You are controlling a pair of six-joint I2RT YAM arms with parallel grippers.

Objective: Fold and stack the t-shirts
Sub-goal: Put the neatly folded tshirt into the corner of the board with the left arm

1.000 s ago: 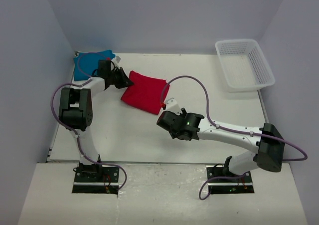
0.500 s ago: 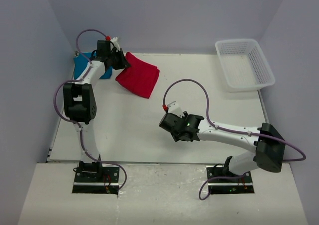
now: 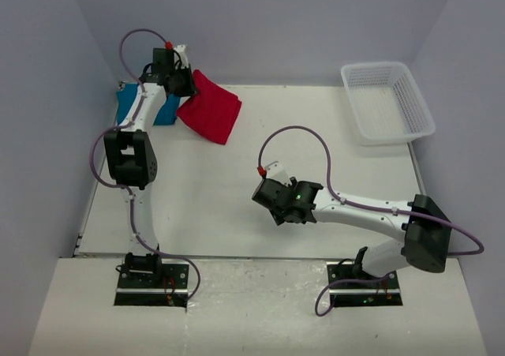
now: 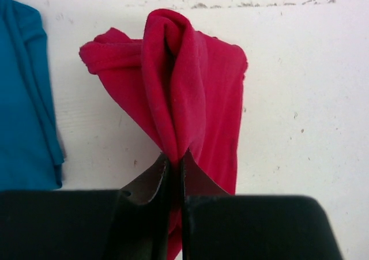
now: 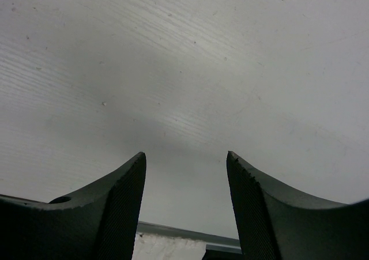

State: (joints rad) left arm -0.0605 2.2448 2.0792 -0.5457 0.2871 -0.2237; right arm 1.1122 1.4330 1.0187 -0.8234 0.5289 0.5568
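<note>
The red t-shirt [image 3: 209,113] is a folded bundle, bunched into a ridge where the left tool [image 4: 173,159] pinches its edge. It sits at the far-left of the bench [image 3: 316,135], beside the teal t-shirt [image 4: 23,98]. Its long axis runs diagonally from that tool toward the bench's middle. The right tool [image 5: 184,162] stands open over bare bench.

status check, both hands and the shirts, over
Left hand shut on red t-shirt, bunched, beside teal t-shirt. Right hand open, empty, over table. Path clear; basket far off.
</note>
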